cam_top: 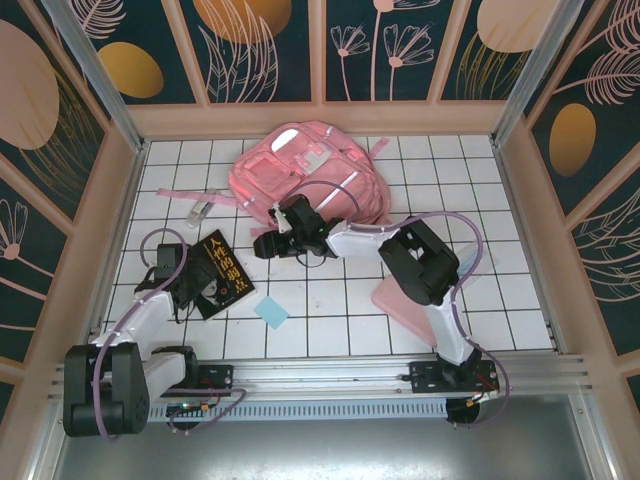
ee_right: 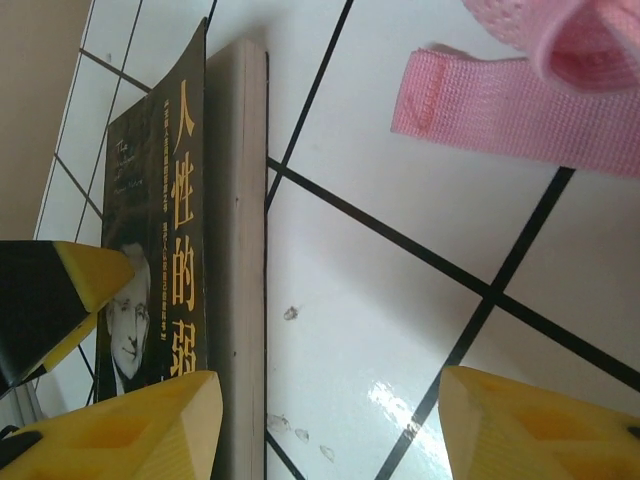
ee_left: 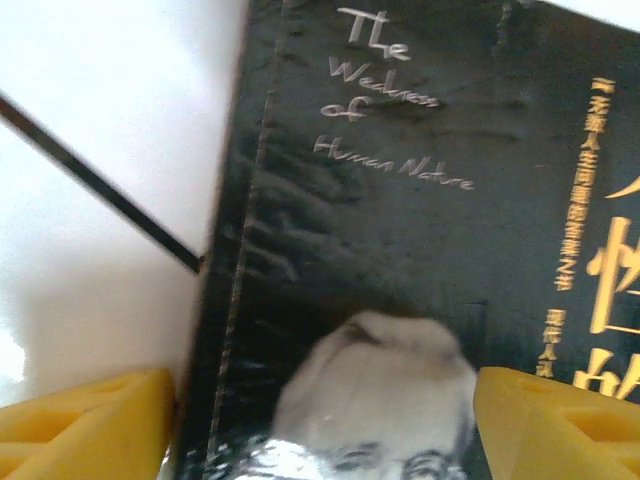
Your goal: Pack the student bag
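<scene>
My left jaws (ee_left: 320, 430) hang spread over the book (ee_left: 380, 250), whose long axis runs away from my bases. My right jaws (ee_right: 330, 430), spread and empty, sit just right of it. The student bag (cam_top: 305, 180) lies beyond the book.

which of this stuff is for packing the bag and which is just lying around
For packing: bag; book, under the left hand.
Lying about for now: blue note; pink case; small clear thing.
</scene>
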